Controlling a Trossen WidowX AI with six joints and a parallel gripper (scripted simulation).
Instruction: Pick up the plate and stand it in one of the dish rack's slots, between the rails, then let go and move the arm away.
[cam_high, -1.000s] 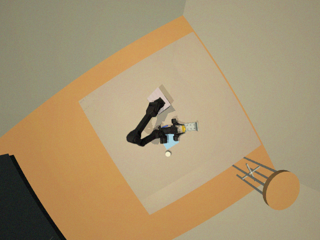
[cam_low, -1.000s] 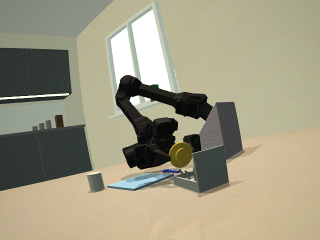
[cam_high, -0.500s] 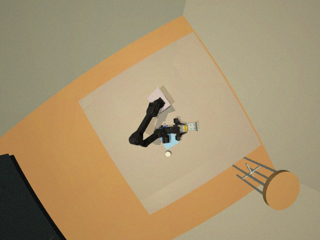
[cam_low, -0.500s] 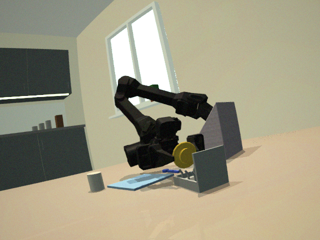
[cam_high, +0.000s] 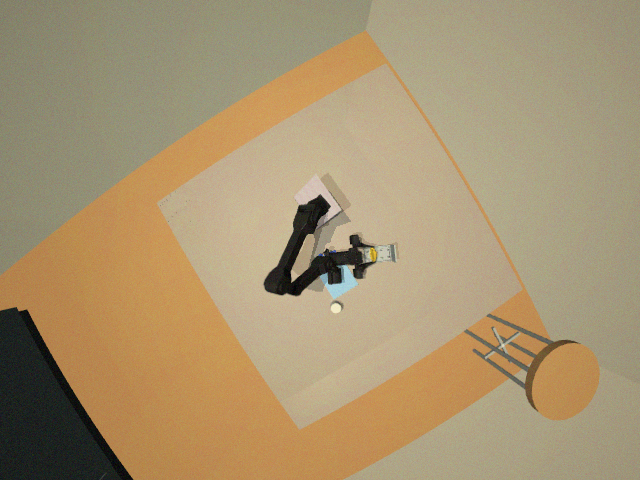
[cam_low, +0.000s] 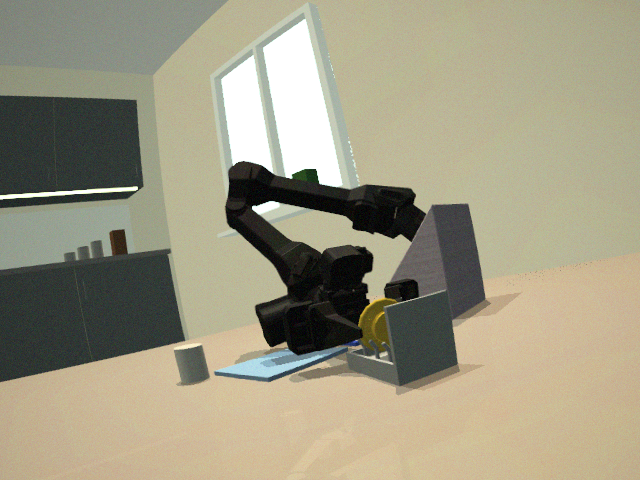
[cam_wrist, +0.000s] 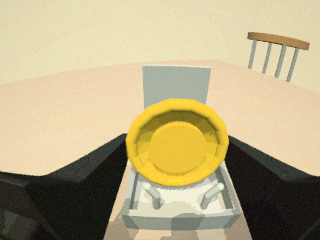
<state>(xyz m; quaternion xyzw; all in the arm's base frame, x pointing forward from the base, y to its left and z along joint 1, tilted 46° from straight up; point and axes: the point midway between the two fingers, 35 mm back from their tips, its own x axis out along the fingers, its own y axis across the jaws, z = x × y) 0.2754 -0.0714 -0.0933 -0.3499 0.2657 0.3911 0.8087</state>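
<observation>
The yellow round plate (cam_high: 373, 254) (cam_low: 381, 322) (cam_wrist: 177, 147) is upright, its face towards the wrist camera. My gripper (cam_high: 372, 253) (cam_low: 383, 316) (cam_wrist: 176, 140) is shut on the plate, one finger at each side edge. The grey dish rack (cam_high: 394, 252) (cam_low: 421, 335) (cam_wrist: 176, 86) has a tall end panel and short rails. The plate stands over the rack's tray, its lower edge at about the height of the rail tops. Rails show on the near side of the plate in the wrist view; the plate hides the others. Whether its edge touches the rack I cannot tell.
A light blue flat mat (cam_high: 345, 285) (cam_low: 242, 369) lies under the arm, with a small blue item (cam_low: 353, 343) beside it. A pale cylinder (cam_high: 336, 307) (cam_low: 191, 363) stands near the mat. A tall mauve wedge block (cam_high: 306, 193) (cam_low: 460, 258) stands by the arm's base.
</observation>
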